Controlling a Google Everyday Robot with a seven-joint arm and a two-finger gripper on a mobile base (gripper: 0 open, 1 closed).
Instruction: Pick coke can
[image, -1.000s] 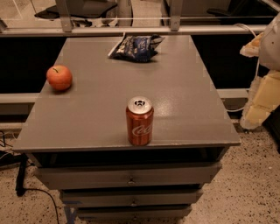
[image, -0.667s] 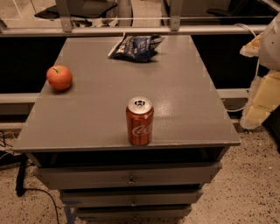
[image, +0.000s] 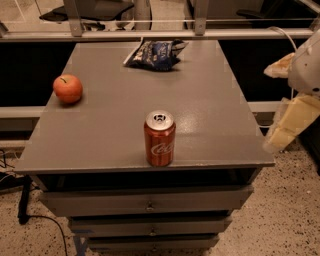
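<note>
Nothing on the table has shifted since the earlier frames, but the arm at the right edge has moved slightly down and to the left. Coke can (image: 160, 139): upright near the middle of the near edge of the grey table (image: 215, 95), silver top and pull tab facing up, white script logo turned toward the camera, with bare tabletop all around it. Apple (image: 68, 88): far left, well apart from the can. Dark blue snack bag (image: 154, 52): lying at the far edge, also well apart. Gripper (image: 291, 125): off the table's right side, beyond its near right corner and well apart from the can; whether it is open or closed cannot be told from this view. Drawers (image: 150, 205) stack below the tabletop. Step in hand, as judged: the very start of the approach, with the reach toward the can only just begun. The next move calls for swinging the gripper leftward over the table's right edge, lining it up with the can's body, and closing on it without tipping it off the near edge.
</note>
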